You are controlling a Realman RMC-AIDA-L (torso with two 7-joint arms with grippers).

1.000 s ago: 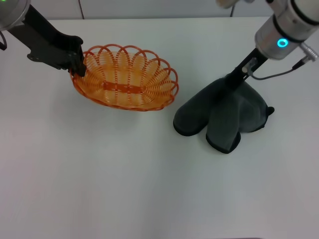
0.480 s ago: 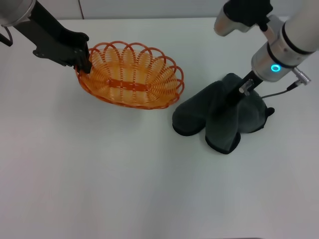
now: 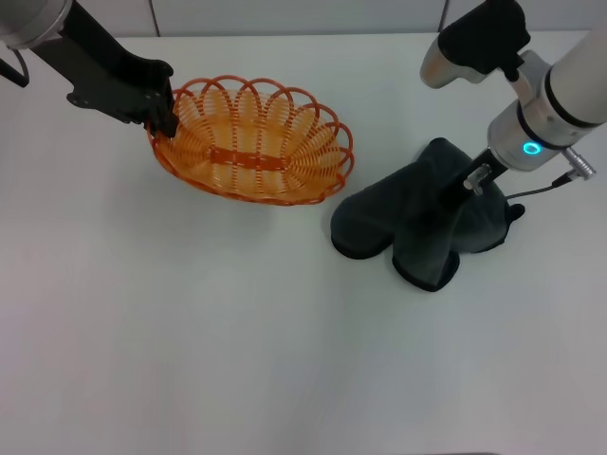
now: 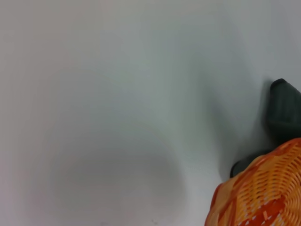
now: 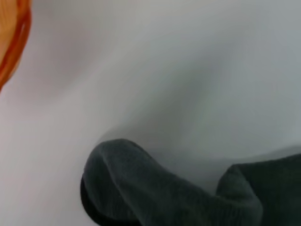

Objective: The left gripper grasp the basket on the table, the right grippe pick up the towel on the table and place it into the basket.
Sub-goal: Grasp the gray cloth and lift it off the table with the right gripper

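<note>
At the upper left of the head view, the left gripper (image 3: pixel 163 112) is a black claw. At upper right, the right gripper (image 3: pixel 471 182) is slim and black, below a silver-white joint with a teal ring light and grey cable.

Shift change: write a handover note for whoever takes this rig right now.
Left gripper: shut on the left end of the basket, which is held up off the table.
Right gripper: down on top of the towel, pinching it; the towel's lower folds lie on the table, right of the basket and apart from it.
Done: basket grasped.
Left: grip and lift the towel, carry it over, drop it into the empty basket.
</note>
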